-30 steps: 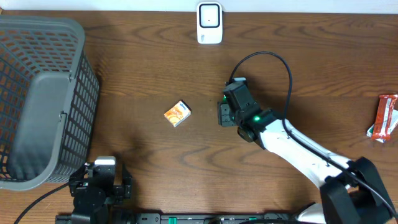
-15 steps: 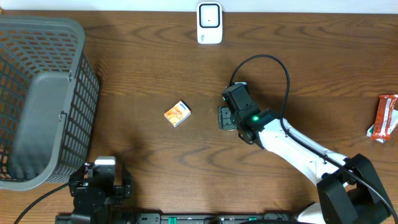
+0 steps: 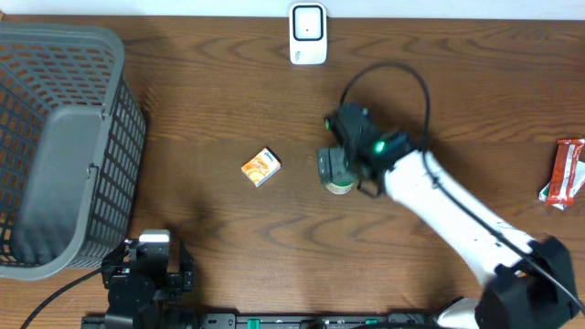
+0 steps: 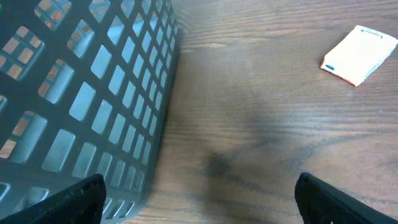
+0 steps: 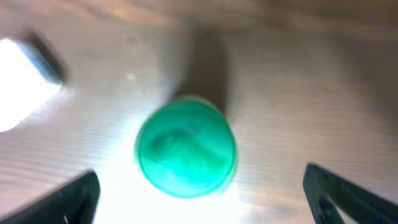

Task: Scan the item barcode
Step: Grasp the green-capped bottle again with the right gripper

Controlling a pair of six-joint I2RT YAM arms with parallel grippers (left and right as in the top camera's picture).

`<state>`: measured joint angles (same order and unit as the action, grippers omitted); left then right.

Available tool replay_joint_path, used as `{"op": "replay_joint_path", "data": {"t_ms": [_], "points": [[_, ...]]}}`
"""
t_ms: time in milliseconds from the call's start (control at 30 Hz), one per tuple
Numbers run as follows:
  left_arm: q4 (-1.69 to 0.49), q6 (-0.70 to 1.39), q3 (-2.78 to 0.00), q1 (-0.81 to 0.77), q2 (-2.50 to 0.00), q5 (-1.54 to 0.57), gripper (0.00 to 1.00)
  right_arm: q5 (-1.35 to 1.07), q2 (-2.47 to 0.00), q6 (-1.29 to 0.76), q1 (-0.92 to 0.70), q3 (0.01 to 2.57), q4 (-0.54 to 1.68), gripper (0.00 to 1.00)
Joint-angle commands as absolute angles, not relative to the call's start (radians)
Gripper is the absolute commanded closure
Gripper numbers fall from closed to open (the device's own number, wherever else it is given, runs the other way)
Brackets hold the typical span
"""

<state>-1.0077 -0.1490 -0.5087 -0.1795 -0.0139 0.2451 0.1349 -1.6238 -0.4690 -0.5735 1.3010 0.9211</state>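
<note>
Dark wood-grain table (image 3: 201,110), grey mesh basket (image 3: 132,128) left, white scanner (image 3: 308,34) far edge

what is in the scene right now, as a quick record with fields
right gripper: open, holding nothing
left gripper: open, empty, beside basket
green-topped item: directly below right gripper, between its fingers, not gripped
scanner: white, far edge, centre
small box: orange, left of right gripper, lying free
snack packet: right edge

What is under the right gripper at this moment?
A round green-topped item sits on the table, below the open right gripper, untouched. Its sides and any barcode are hidden.
</note>
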Motion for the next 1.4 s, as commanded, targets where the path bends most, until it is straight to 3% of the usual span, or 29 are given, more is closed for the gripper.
{"op": "replay_joint_path", "data": {"t_ms": [0, 133, 300, 533, 900, 1367], "points": [[-1.008, -0.136, -0.510, -0.175, -0.012, 0.247, 0.05, 0.076, -1.647, -0.450, -0.526, 1.565, 1.081, 0.01], [-1.009, -0.136, -0.510, -0.175, -0.012, 0.247, 0.05, -0.016, -1.843, -0.366, -0.493, 1.845, 1.370, 0.01], [-1.008, -0.136, -0.510, -0.175, -0.012, 0.247, 0.05, -0.032, -2.065, -0.331, -0.492, 1.977, 1.515, 0.01], [-1.009, -0.136, -0.510, -0.175, -0.012, 0.247, 0.05, -0.043, -2.199, -0.337, -0.505, 1.983, 1.503, 0.01], [-1.008, -0.136, -0.510, -0.175, -0.012, 0.247, 0.05, -0.043, -2.211, -0.343, -0.530, 1.884, 1.404, 0.01], [-1.008, -0.136, -0.510, -0.175, -0.012, 0.247, 0.05, 0.013, -2.211, -0.381, -0.538, 1.660, 1.227, 0.22]]}}
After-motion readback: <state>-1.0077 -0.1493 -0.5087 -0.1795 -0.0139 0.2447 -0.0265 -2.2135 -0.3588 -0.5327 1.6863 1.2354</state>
